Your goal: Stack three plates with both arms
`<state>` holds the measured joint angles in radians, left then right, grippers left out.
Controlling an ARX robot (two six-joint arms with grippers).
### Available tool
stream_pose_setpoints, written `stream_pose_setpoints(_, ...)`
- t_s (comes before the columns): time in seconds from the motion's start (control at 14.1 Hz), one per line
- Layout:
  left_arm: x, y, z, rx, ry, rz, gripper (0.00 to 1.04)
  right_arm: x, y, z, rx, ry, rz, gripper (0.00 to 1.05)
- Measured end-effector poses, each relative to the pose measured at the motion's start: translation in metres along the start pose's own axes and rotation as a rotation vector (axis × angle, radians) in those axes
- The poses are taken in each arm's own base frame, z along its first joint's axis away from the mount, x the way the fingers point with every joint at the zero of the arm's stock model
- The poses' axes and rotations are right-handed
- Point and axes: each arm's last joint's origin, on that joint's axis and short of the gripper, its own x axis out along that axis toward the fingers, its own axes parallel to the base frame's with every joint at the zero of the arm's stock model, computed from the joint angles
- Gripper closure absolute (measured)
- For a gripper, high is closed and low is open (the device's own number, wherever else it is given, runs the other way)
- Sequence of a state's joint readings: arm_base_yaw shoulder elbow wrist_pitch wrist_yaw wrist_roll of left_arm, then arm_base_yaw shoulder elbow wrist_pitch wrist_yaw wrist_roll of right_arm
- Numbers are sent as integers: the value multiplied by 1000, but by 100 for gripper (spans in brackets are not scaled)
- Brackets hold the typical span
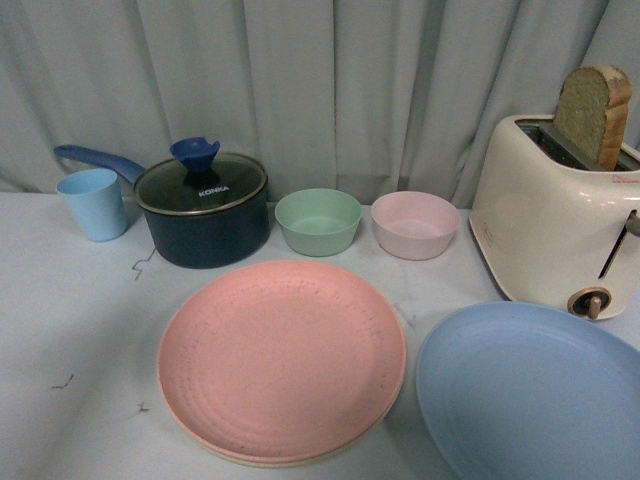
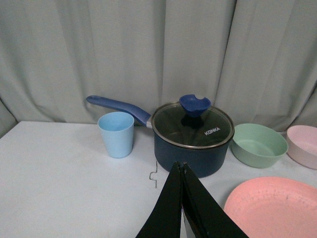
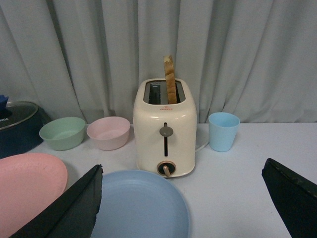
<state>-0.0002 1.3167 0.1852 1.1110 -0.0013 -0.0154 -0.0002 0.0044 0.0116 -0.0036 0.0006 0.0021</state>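
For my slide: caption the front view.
Front view: pink plate on cream plate, blue plate unstacked before toaster.

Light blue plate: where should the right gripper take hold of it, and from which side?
Probably best to pinch the light blue plate by its raised rim on the side facing the robot, coming in low from there. It lies flat on the table, so only the rim offers a grip, and the toaster crowds its far edge. The right gripper stands open.

Front view high, facing curtain (image 1: 300, 90). Both wrist views low, same heading; all share pink plate (image 1: 280, 360).
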Motion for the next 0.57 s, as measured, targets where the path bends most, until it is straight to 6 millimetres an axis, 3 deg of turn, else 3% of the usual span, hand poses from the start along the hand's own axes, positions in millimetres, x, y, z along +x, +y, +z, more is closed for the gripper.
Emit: stream_pose_setpoints(0.57, -52, 0, 1, 0, -3, -1, 103, 0, 0, 0, 0, 0, 0, 6)
